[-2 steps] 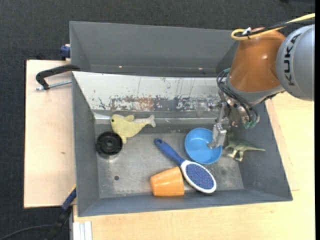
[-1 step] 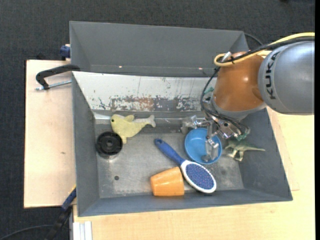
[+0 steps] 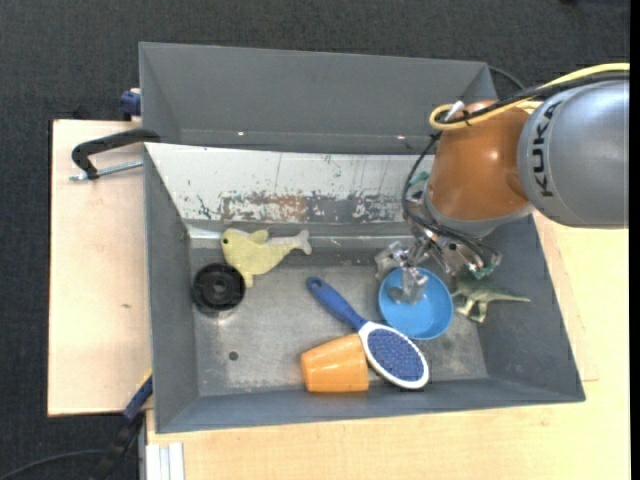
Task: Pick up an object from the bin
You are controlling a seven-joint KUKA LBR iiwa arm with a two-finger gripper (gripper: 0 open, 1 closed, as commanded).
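Bin (image 3: 170,298) is scuffed grey metal with rusty marks on the back wall, sitting on light wood (image 3: 300,8). My gripper (image 3: 408,280) is down over the back-left rim of the blue bowl (image 3: 432,320), right side of the floor. Can't tell if it's open or closed. The bowl's round, so no real long axis, mouth up. The orange cup (image 3: 332,368) lies on its side at the front, with the blue brush (image 3: 350,316) head against it. A green toy (image 3: 480,301) is just right of the bowl, and a yellow toy (image 3: 255,251) and black disc (image 3: 217,287) are at the left.
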